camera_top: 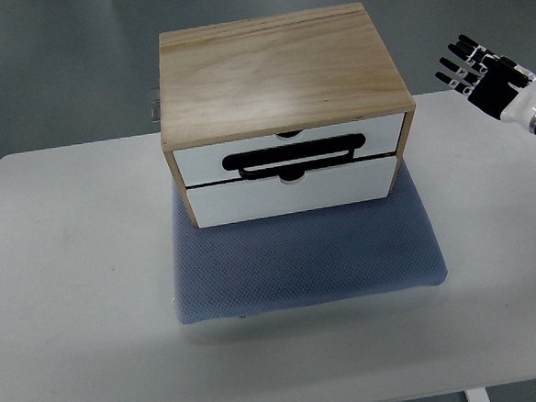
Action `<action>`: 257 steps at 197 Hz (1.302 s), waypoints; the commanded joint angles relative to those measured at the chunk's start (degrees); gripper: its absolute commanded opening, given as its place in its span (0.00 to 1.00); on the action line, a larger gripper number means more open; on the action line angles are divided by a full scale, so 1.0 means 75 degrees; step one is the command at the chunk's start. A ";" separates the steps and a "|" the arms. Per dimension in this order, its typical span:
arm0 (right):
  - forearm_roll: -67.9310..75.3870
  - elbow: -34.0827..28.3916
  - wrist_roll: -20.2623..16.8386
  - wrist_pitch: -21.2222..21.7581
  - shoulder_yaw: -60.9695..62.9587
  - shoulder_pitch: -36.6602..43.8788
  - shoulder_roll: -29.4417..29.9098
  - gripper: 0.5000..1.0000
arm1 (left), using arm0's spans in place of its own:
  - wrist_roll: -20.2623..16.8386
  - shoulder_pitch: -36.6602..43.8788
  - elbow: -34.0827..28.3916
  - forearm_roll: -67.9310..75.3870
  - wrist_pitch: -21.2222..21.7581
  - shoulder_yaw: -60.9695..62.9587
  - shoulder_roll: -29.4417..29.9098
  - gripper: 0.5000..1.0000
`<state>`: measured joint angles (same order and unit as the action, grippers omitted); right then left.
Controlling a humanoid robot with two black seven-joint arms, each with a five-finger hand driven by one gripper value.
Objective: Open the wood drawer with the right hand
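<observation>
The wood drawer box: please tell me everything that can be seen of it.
The wood drawer box is a light, plywood-like cabinet with a flat grained top. Its front holds two white drawers, one above the other, both shut. A black loop handle lies across the upper drawer's lower edge, and each drawer has a small dark notch at its middle. The box stands upright on a grey-blue mat on the white table, turned slightly. The right hand is apart from it, fingers spread; nothing else touches it.
</observation>
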<state>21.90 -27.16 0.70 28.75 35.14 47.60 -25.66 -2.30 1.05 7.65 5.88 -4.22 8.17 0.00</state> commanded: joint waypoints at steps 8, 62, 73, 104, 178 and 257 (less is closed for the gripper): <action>-0.0002 0.0000 0.0000 0.0011 -0.0021 0.0040 0.0023 0.89 | -0.0021 0.0000 0.0011 0.0002 0.0000 0.0024 0.0000 1.00; -0.0072 0.0000 0.0012 -0.0001 -0.0033 0.0063 0.0000 0.89 | -0.0021 0.0000 0.0011 0.0002 -0.0012 0.0001 0.0000 1.00; -0.0072 0.0000 0.0012 -0.0012 -0.0057 0.0180 -0.0012 0.89 | -0.0021 0.0000 -0.0059 0.0002 -0.0012 0.0001 0.0000 1.00; -0.0096 0.0000 0.0024 -0.0012 -0.0080 0.0251 -0.0106 0.89 | -0.0021 0.0000 -0.0082 0.0002 0.0000 0.0036 0.0000 1.00; -0.0635 0.0000 0.0106 -0.0001 -0.0068 0.0403 -0.0446 0.89 | -0.0021 0.0000 -0.0082 0.0002 0.0000 0.0012 0.0000 1.00; -0.1782 0.0012 0.0117 -0.0024 -0.0080 0.0661 -0.0856 0.89 | -0.0021 0.0000 -0.0082 0.0002 0.0000 0.0012 0.0000 1.00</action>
<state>12.57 -27.07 1.50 28.54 34.51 51.13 -30.93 -2.46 1.06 7.03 5.90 -4.22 8.26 0.00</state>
